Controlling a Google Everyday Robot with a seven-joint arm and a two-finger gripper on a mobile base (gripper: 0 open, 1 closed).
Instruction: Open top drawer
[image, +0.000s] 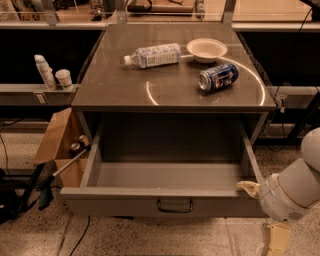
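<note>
The top drawer (125, 202) of the grey metal cabinet is pulled far out, and its empty grey inside shows. Its flat front faces me with a small dark loop handle (174, 205) at centre. My gripper (259, 217) is at the lower right, beside the drawer's right front corner. One tan finger (247, 187) lies at the drawer's right rim and the other finger (274, 241) hangs down toward the floor. The fingers are spread and hold nothing. The narrower lower drawers are hidden under the open drawer.
On the cabinet top (125, 90) lie a plastic bottle (153, 55), a white bowl (206, 49) and a blue can (218, 77) on its side. A cardboard box (57, 145) with tools stands at the left. A spray bottle and a cup (63, 78) sit on a left shelf.
</note>
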